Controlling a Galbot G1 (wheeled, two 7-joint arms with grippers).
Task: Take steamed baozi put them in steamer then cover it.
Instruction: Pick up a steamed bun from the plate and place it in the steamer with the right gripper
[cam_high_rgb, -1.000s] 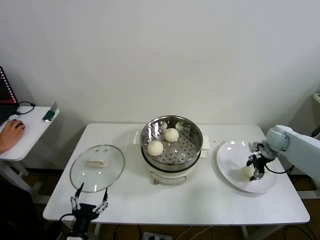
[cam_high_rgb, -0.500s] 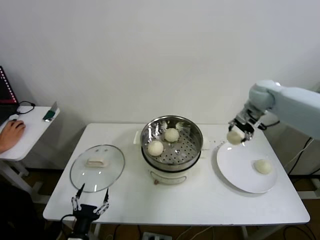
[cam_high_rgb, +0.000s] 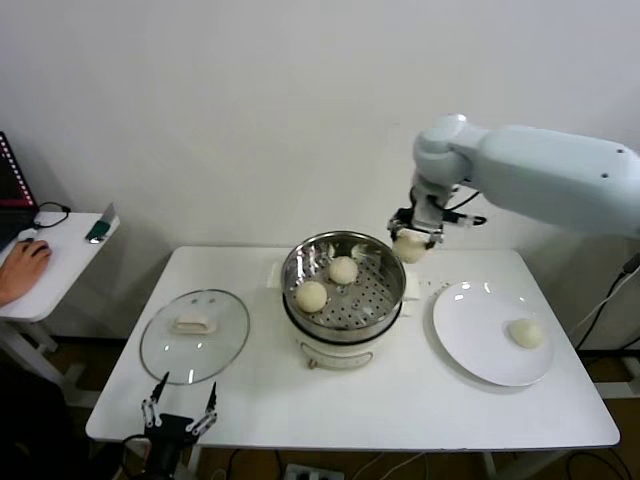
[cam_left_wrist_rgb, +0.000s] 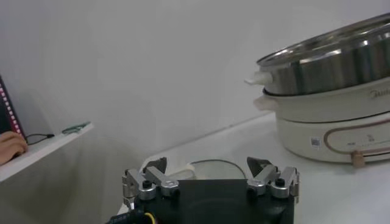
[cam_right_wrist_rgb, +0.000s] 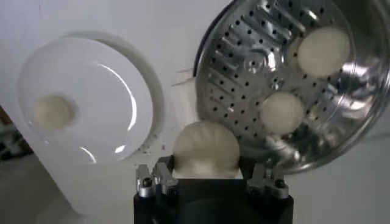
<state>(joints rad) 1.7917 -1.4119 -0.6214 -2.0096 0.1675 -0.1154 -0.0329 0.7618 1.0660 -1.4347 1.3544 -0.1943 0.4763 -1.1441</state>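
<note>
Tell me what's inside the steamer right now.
Two buns sit on the perforated floor of the steamer. The right gripper holds a third above its rim. Its near wall hides some of the floor.

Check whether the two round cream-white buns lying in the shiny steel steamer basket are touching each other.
Apart. In the head view, perforated steel floor shows between the farther bun and the nearer bun in the steamer basket; the right wrist view shows the same gap.

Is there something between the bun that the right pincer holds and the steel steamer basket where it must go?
Nothing visible. The right pincer holds a round cream-white bun above the rim of the shiny perforated steel steamer basket, which is uncovered. Two buns already lie inside, with bare space beside them. The clear glass lid lies apart on the table.
</note>
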